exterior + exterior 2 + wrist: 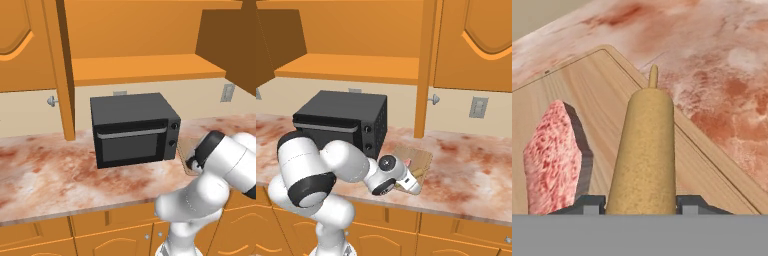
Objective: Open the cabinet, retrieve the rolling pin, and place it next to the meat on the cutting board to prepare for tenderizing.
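The rolling pin (644, 150) lies diagonally across the cutting board (612, 95), with the meat (554, 160) close beside it on the left. My gripper (640, 202) sits over the pin's body, its finger tips against the pin's two sides. In the right base view the gripper (411, 184) is low over the cutting board (417, 154), where the rolling pin's end (417, 171) and a bit of the meat (408, 163) peek out. The cabinet (145, 67) above stands open, with its shelf bare.
A black microwave (132, 130) stands on the marbled countertop (45, 170) just left of the board. The opened cabinet door (426, 65) juts out edge-on above the counter. Another cabinet door (481, 40) at the right is closed. A wall outlet (478, 106) is behind the board.
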{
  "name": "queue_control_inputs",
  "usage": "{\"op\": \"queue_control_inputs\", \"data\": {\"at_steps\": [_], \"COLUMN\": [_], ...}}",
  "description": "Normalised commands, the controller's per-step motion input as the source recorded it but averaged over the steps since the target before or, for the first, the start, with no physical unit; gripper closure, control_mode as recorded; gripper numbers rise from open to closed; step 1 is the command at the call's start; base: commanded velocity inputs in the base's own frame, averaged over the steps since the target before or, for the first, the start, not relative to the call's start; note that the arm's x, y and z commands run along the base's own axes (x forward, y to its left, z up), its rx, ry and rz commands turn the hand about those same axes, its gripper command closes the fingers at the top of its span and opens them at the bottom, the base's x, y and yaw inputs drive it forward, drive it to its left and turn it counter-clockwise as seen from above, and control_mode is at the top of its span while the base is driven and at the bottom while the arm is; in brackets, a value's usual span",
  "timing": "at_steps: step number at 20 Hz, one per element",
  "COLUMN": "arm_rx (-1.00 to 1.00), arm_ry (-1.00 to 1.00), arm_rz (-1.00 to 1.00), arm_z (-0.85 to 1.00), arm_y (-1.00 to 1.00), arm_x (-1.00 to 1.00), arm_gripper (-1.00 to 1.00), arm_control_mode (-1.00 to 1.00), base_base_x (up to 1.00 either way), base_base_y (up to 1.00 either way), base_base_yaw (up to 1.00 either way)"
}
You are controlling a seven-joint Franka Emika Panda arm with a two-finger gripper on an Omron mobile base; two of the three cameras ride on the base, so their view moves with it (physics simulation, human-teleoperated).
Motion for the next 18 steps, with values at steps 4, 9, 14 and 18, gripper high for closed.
{"op": "queue_control_inputs", "data": {"at_steps": [4, 9, 14, 18], "arm_rx": [0.05, 0.02, -0.01, -0.04], "arm_ry": [0.0, 0.0, 0.0, 0.0], "arm_rz": [0.0, 0.0, -0.07, -0.15], "arm_z": [-0.04, 0.02, 0.25, 0.34], "arm_y": [0.0, 0.04, 0.15, 0.3], "arm_x": [0.23, 0.02, 0.0, 0.15], "arm_gripper": [-1.0, -1.0, -1.0, -1.0], "arm_control_mode": [-1.0, -1.0, -1.0, -1.0], "base_base_x": [0.0, 0.0, 0.0, 0.0], "base_base_y": [0.0, 0.0, 0.0, 0.0], "base_base_yaw": [0.0, 0.0, 0.0, 0.0]}}
